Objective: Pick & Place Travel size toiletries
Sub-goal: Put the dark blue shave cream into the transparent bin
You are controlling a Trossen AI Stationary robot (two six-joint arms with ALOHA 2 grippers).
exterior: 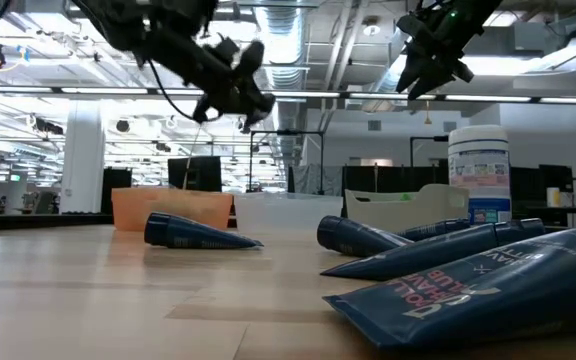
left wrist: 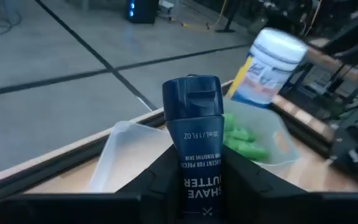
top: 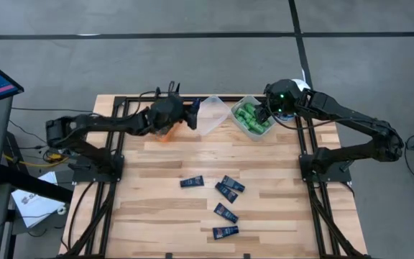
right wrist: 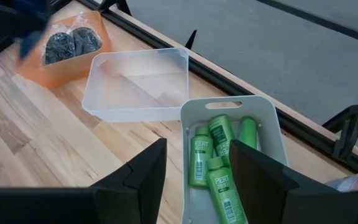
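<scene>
My left gripper [top: 190, 114] is shut on a dark navy tube [left wrist: 192, 134] and hovers beside the clear bin [top: 214, 115], near the table's far edge. My right gripper [right wrist: 197, 177] is open and hangs above the white bin [right wrist: 267, 118], which holds several green mini bottles [right wrist: 219, 155]; it touches none of them. Several more navy tubes [top: 226, 193] lie flat on the wood toward the near edge. Dark grey round scrubbing pads [right wrist: 73, 42] sit in the orange bin [right wrist: 33, 71]. My left gripper pinches the navy tube between its two fingers [left wrist: 157, 177], on the printed body [left wrist: 201, 180] below the cap. The tube lies along the fingers, and its capped end [left wrist: 191, 99] sticks out past the fingertips. It is lifted clear of the table, higher than the clear bin.
A large white jar with a blue label [exterior: 478, 165] stands at the far right corner behind the white bin. The three bins line the far edge. Bare wood [top: 157, 208] shows at the table's near left. Black frame rails [top: 117, 155] run along both sides.
</scene>
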